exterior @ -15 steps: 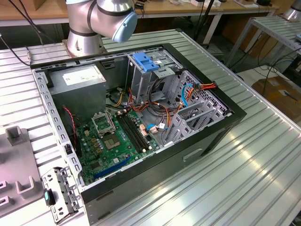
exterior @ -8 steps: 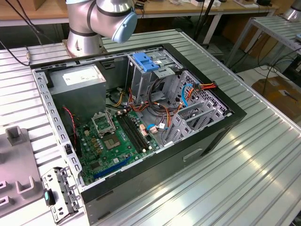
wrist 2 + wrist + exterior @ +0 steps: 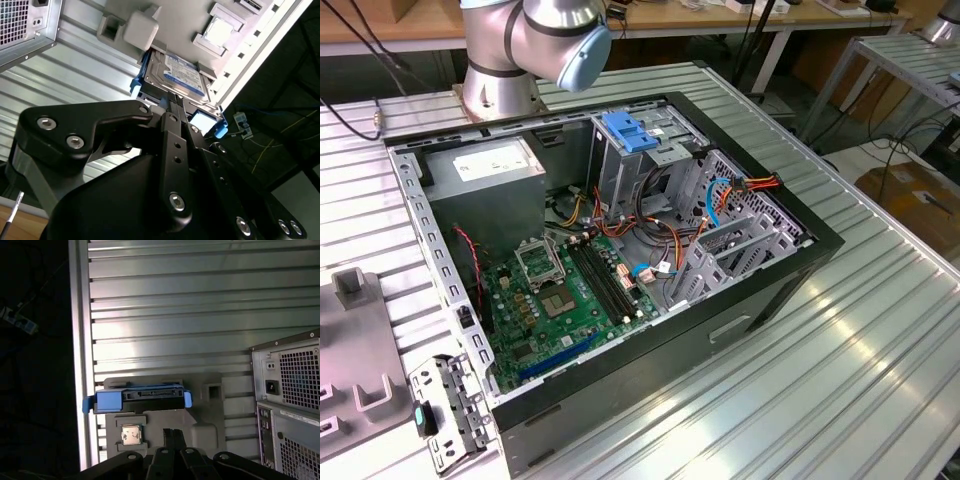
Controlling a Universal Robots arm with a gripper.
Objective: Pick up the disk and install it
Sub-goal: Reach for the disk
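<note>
The disk stands on its short edge in a slot of a grey moulded holder, directly ahead of the claw and apart from it. Standing it upright probably serves the pick: a narrow top edge is offered to the claw instead of a flat face it could not span. In both wrist views the claw's two slim black fingers lie together with nothing between them, so it holds nothing.

In the second wrist view the disk shows a flat dark metal body with a pale label on its broad face. Bright blue carrier rails of smooth plastic wrap its ends and jut a little past the holder's wall. The holder is matte and rounded at the corners, with square pockets. One pocket, farther from the claw than the disk, keeps a small square silvery chip.

The holder lies on a bench of ribbed, shiny aluminium. Off to one side of the claw stands the computer case, its perforated grey steel back turned this way. In the exterior view the case is open, with the green board and steel drive cage exposed.
</note>
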